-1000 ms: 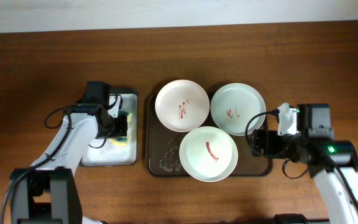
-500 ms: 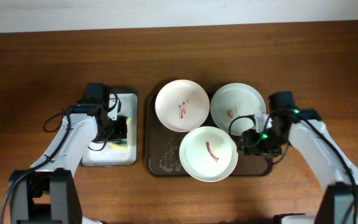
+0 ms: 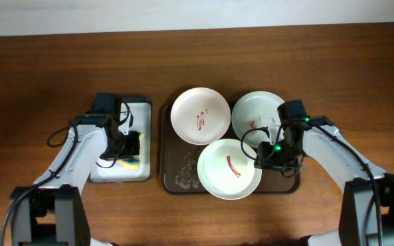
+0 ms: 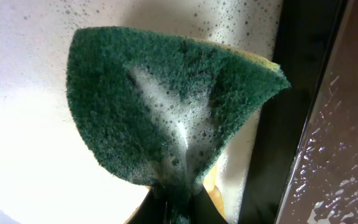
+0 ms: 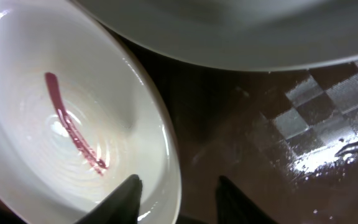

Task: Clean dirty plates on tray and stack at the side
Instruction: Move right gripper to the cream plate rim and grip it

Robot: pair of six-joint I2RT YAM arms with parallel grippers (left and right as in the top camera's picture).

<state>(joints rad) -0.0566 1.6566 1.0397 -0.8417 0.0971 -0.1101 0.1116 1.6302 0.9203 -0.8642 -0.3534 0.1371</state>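
Three plates lie on the dark brown tray [image 3: 176, 174]: a white plate [image 3: 200, 115] at the back left, a pale grey-green plate [image 3: 258, 117] at the back right, and a front white plate [image 3: 228, 168]. Each carries a red smear. My right gripper [image 3: 260, 156] is open and straddles the front plate's right rim [image 5: 174, 168], one finger [image 5: 129, 193] over the plate's inside and the other over the tray [image 5: 278, 143]. My left gripper [image 3: 130, 145] is shut on a soapy green sponge [image 4: 166, 112] over the white sponge tray [image 4: 30, 174].
The sponge tray [image 3: 118, 171] sits just left of the brown tray. The grey-green plate lies close behind my right fingers. Foam flecks lie on the brown tray's front left. Bare wooden table [image 3: 361, 75] surrounds both trays.
My right arm has swung in from the tray's right edge to the front plate's rim, its jaws narrowing. The left gripper with the sponge has barely moved.
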